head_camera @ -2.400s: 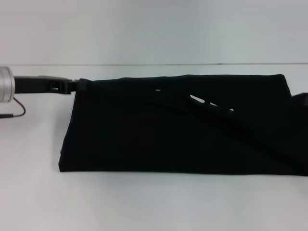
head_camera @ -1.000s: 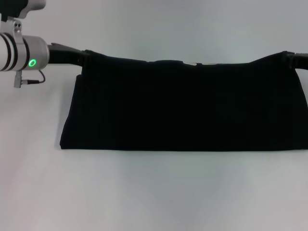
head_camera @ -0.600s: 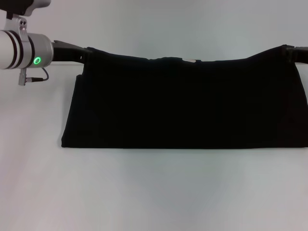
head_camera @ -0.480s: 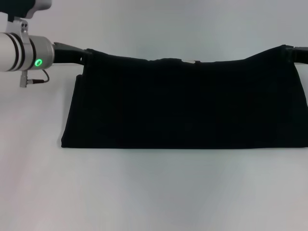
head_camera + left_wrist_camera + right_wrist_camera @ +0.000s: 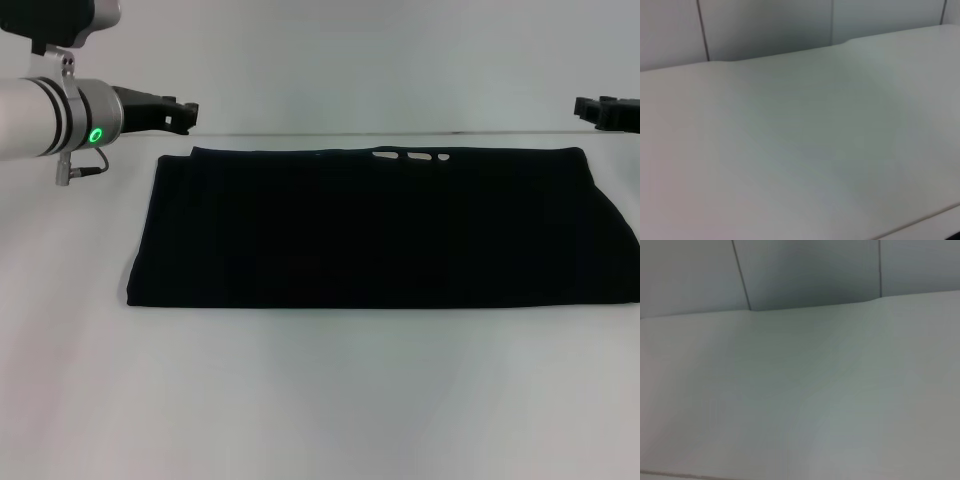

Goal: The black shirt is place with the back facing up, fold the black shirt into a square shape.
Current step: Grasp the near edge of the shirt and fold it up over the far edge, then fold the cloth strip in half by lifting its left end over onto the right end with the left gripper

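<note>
We are looking down on a pale surface [image 5: 320, 400], the biggest thing in view, and it is filling both wrist views as well, running back to a panelled wall. On it the black shirt [image 5: 380, 230] is lying flat as a long folded band, its near edge straight and its right end running out of the head view. The shirt is sitting below and between the two claws, touching neither. Along the shirt's far edge, closer to the right claw than to the left, a few small white marks [image 5: 410, 155] are showing, too small for us to read. The left arm is reaching in from the left, a silver cuff with a green ring light [image 5: 96, 135] behind its wrist, and the left claw [image 5: 185, 113] is hovering just above and outside the shirt's far left corner; it is holding nothing, but we cannot tell whether its fingers are spread or pressed together. The right claw [image 5: 585, 107] is poking in at the right border, just above and outside the far right corner, also holding nothing, and its fingers are nearly shut.
</note>
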`<state>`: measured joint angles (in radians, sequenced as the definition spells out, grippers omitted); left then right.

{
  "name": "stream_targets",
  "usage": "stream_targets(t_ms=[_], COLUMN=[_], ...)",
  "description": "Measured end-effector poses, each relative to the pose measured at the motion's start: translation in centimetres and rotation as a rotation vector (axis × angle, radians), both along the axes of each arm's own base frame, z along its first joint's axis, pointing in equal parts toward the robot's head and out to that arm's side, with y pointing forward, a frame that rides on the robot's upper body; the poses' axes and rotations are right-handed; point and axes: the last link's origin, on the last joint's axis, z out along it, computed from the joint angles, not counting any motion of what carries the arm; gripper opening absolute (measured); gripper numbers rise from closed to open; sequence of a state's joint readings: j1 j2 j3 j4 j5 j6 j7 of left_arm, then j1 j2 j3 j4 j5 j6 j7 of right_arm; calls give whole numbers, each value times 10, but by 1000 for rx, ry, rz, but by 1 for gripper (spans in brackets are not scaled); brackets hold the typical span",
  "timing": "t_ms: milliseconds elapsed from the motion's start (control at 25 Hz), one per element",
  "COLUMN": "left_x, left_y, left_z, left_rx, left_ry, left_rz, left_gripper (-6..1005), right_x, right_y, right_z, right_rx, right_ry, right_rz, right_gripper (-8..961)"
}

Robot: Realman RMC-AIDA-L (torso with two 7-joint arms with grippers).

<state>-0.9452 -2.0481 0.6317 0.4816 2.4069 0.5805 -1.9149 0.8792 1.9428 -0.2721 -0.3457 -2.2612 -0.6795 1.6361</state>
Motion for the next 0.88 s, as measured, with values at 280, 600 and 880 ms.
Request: stream_targets(t_ms=[280, 600, 880], left_x=[-10, -4, -8], left_y=[-5, -54, -95], left_z=[8, 21, 18], left_rx=[5, -277, -455], left_ry=[-101, -365, -554], left_rz=[76, 87, 112], left_gripper=[385, 724, 864], right_x=[-3, -18, -15], right_y=[-1, -33, -71], right_z=[9, 20, 26], right_rx=[3, -184, -270], right_ry=[56, 250, 306], right_rz=[10, 164, 323], right_gripper=[424, 628, 628])
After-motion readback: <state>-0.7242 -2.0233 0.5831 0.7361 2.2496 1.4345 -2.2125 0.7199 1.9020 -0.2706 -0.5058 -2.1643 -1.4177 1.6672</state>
